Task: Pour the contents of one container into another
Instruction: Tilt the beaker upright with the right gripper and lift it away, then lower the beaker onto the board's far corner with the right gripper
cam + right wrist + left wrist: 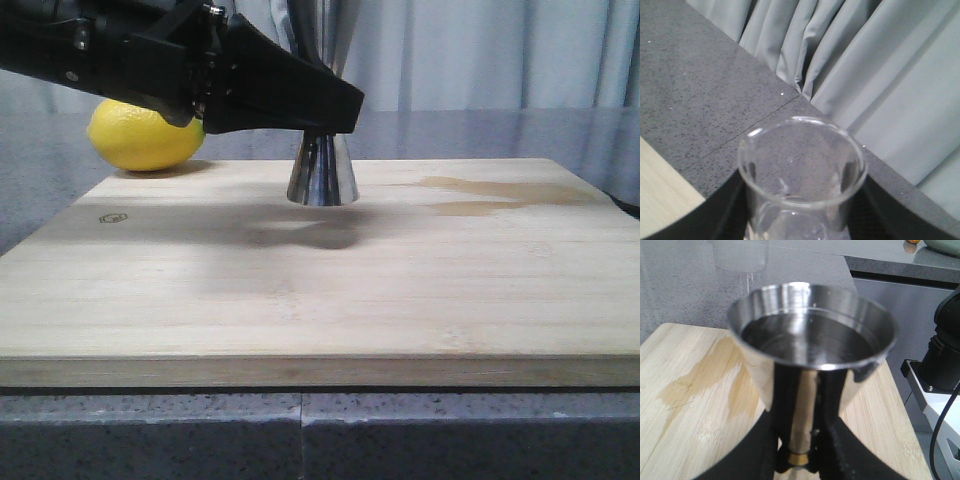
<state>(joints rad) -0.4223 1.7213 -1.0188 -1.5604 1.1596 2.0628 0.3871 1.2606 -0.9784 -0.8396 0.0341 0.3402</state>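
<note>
The steel jigger (322,178) is held upright above the back of the wooden board (300,290). My left gripper (326,122) is shut round its narrow waist. In the left wrist view the jigger's upper cup (812,330) holds clear liquid, and the gold band (799,458) shows between the black fingers (760,450). The clear glass beaker (802,165) sits upright in my right gripper (802,205), which is shut on it. It looks empty and is held over the grey counter. Neither the beaker nor the right gripper shows in the front view.
A lemon (145,135) lies on the grey counter (700,90) behind the board's left corner. A wet stain (500,190) marks the board to the right of the jigger. Curtains (880,75) hang behind the counter.
</note>
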